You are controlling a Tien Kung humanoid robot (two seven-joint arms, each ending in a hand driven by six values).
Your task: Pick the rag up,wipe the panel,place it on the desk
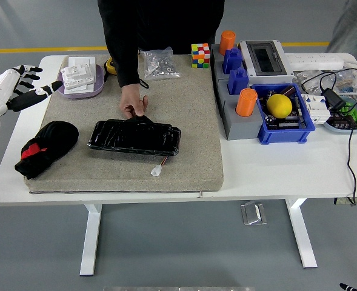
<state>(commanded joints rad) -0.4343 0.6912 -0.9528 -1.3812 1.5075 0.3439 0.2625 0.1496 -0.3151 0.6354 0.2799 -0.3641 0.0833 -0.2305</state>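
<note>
Lying nearest: the rag — a black bundle with a red patch, sitting on the left end of the grey mat.
Panel: glossy black, lying just right of the rag.
Person's hand: pressing the panel's far edge.
My left hand: hovering beyond the rag, at the table's left end — fingers spread, holding nothing.

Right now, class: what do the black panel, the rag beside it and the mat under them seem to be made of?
Panel: probably glossy plastic, since it shows bright reflections.
Rag: soft black and red cloth, lying crumpled and matte.
Mat: likely felt or foam, grey-beige, with a dull, fuzzy surface.
</note>
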